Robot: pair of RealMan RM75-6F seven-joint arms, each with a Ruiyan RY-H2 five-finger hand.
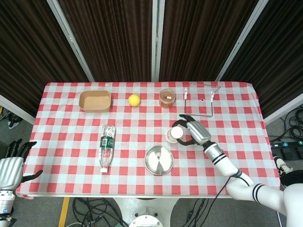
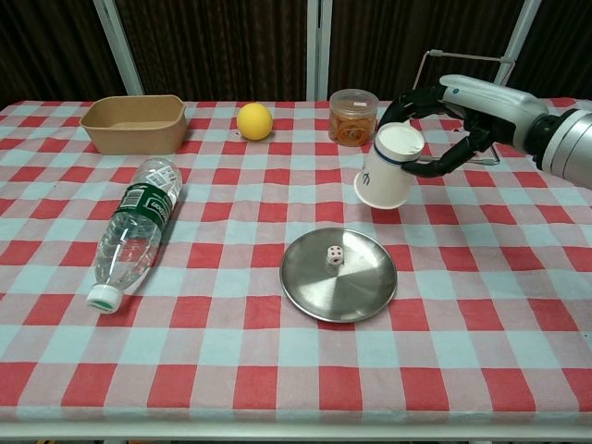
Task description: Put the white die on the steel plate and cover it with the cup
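Observation:
The steel plate [image 1: 159,160] [image 2: 339,276] lies near the table's front middle. The small white die [image 2: 332,255] [image 1: 160,152] rests on it, uncovered, toward the plate's far side. My right hand [image 1: 191,132] [image 2: 453,134] holds the upside-down white paper cup [image 1: 175,134] [image 2: 389,166] in the air, tilted, above and to the right of the plate. My left hand [image 1: 11,165] hangs off the table's left front corner with its fingers apart, holding nothing.
A clear plastic bottle [image 2: 133,228] lies on its side at the left. Along the back stand a brown tray [image 2: 135,123], a yellow ball [image 2: 254,120], an orange-filled jar [image 2: 353,117] and a wire stand [image 2: 456,97].

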